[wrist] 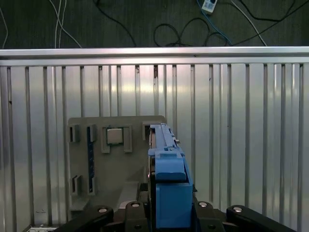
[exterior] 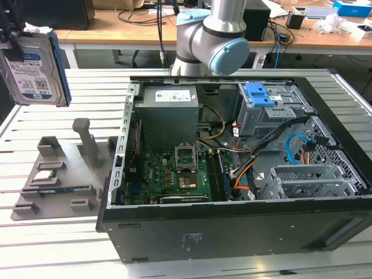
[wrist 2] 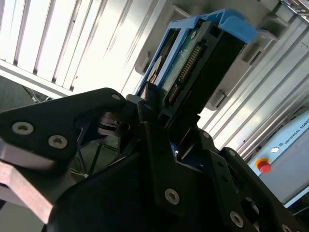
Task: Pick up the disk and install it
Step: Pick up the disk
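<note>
The gripper (exterior: 14, 49) has its fingers (wrist 2: 154, 145) closed on the disk (exterior: 34, 68), so the task's thing lies not ahead of the fingers but between them. In the second wrist view the disk (wrist 2: 203, 58) sticks straight out from the jaws, its long axis running on along the gripper's own line, with the connector edge and the far end of the blue bracket (wrist 2: 231, 21) free beyond the fingertips. In the exterior view the disk hangs in the air well apart from the computer case (exterior: 232, 232), off the case's side toward the exterior view's left and above the level of its open top, labelled face toward the camera, long axis near upright. Just beside the case on that same side lies the grey fixture tray (exterior: 64, 180), which the first wrist view shows beneath the held disk (wrist: 169, 174). The drive cage (exterior: 267, 119) sits at the case's far corner, so by my judgement most of the case's width lies between the disk and a likely seat
</note>
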`<action>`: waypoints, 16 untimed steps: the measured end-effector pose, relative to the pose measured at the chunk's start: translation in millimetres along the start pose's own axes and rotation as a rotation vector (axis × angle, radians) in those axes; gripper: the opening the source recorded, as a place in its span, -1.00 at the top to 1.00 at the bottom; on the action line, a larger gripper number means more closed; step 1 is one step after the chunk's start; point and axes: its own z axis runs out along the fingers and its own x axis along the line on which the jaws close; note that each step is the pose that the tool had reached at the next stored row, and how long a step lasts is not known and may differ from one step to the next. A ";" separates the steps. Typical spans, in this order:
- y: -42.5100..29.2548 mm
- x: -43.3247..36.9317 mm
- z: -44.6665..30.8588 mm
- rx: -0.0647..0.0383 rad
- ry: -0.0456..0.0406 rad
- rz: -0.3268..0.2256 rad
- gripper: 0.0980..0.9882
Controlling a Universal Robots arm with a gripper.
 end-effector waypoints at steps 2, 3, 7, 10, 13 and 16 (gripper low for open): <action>-0.2 -0.5 -11.2 0.000 0.0000 0.000 0.40; -0.2 -0.5 -14.8 0.000 0.0000 0.000 0.40; -0.4 -0.9 -32.8 0.000 0.0000 0.000 0.40; -0.6 -1.1 -46.0 0.000 0.0000 0.000 0.40; -0.8 -1.2 -56.6 0.000 0.0000 0.000 0.40; -0.8 -1.2 -57.5 0.000 0.0000 0.000 0.40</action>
